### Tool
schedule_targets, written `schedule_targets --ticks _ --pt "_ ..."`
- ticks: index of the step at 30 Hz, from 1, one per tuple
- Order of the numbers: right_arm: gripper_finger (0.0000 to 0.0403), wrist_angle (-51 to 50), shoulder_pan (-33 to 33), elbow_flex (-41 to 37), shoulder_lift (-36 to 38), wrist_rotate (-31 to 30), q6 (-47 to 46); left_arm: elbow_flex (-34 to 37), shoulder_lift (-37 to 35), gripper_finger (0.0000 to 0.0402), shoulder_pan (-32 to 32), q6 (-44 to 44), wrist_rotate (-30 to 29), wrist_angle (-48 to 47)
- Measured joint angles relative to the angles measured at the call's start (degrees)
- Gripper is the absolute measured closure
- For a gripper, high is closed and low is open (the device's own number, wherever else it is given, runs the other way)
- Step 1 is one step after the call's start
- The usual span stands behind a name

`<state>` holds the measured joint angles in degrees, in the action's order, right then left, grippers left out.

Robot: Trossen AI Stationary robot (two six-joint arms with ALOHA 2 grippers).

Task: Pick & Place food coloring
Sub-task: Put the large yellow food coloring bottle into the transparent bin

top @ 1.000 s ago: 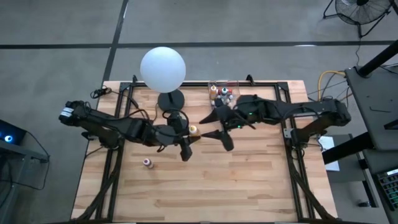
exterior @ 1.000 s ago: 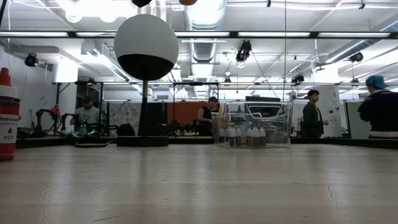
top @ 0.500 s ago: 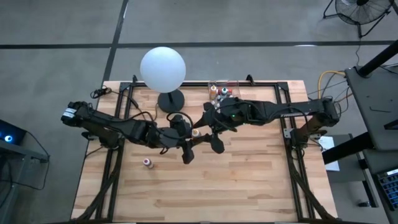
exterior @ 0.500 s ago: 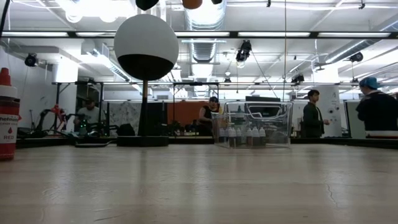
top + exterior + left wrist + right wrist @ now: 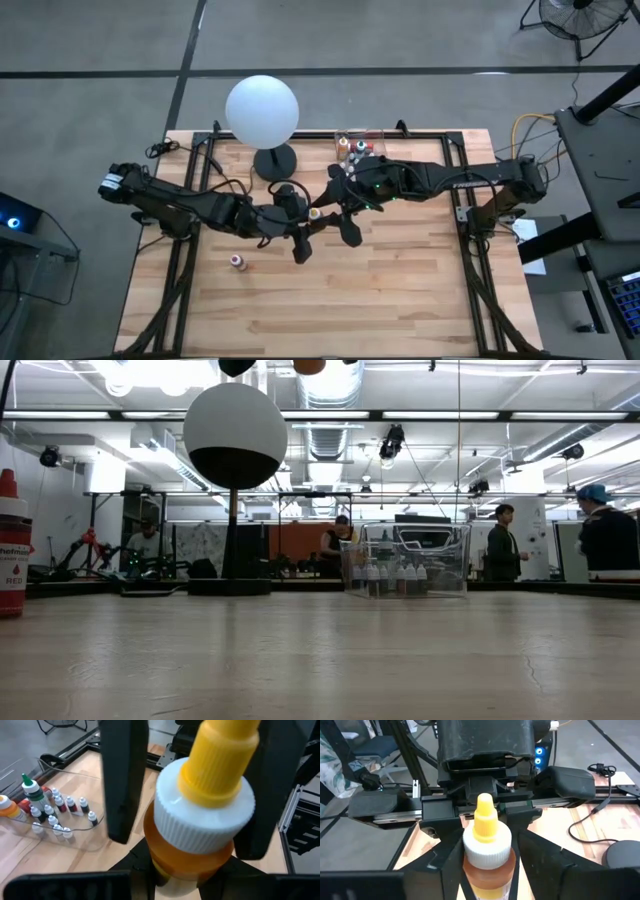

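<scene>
A food coloring bottle [image 5: 313, 212] with an orange body, a white ribbed cap and a yellow tip hangs high over the table's middle. My left gripper [image 5: 304, 217] comes from the table's left and is shut on it. My right gripper [image 5: 326, 207] faces it from the table's right, open. Its two fingers [image 5: 122, 780] stand on either side of the white cap [image 5: 205, 815]. Another food coloring bottle [image 5: 236, 262] stands upright on the wood near the left. Several more stand in the clear bin [image 5: 358, 146]. My left gripper pinches the bottle's orange body [image 5: 487, 870] between its two fingers, below the cap, coming level from the table's left. The bottle is lifted clear, its capped end pointing up. My right gripper's fingers flank the cap; whether they touch it I cannot tell.
A white globe lamp [image 5: 262, 110] on a dark round base [image 5: 276, 160] stands at the far edge, left of the bin [image 5: 405, 560]. A red-labelled bottle [image 5: 12, 545] shows at the low view's left. People stand in the room beyond the table.
My right gripper has moved toward the table's left, up to my left gripper, and its fingers now stand around the held bottle's cap. The bottle has kept its place.
</scene>
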<state>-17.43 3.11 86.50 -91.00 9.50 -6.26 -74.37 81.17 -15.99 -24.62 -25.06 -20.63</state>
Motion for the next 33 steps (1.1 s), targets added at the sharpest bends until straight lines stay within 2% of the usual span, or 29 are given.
schedule_targets --ticks 9,15,19,28,33 --pt "0.0291 0.0 0.0 0.0 0.0 -0.3 1.1 0.0 0.0 0.0326 0.0 -0.1 0.1 -0.1" --pt "0.0296 0.0 0.0 0.0 0.1 -0.4 1.1 0.0 0.0 0.0318 0.3 -0.7 0.1 -1.2" --pt "0.0295 -0.3 -0.1 0.0 0.4 -0.8 0.8 0.0 0.0 0.0292 0.6 -1.2 -0.6 -1.6" --pt "0.0295 -2.5 -0.8 0.0 2.0 -1.0 2.1 0.0 -1.6 0.0199 0.6 -1.6 -1.5 -2.5" --pt "0.0295 -8.1 -2.8 0.0 5.4 -6.0 3.3 0.0 -2.4 0.0169 0.6 -2.0 -4.0 -3.6"
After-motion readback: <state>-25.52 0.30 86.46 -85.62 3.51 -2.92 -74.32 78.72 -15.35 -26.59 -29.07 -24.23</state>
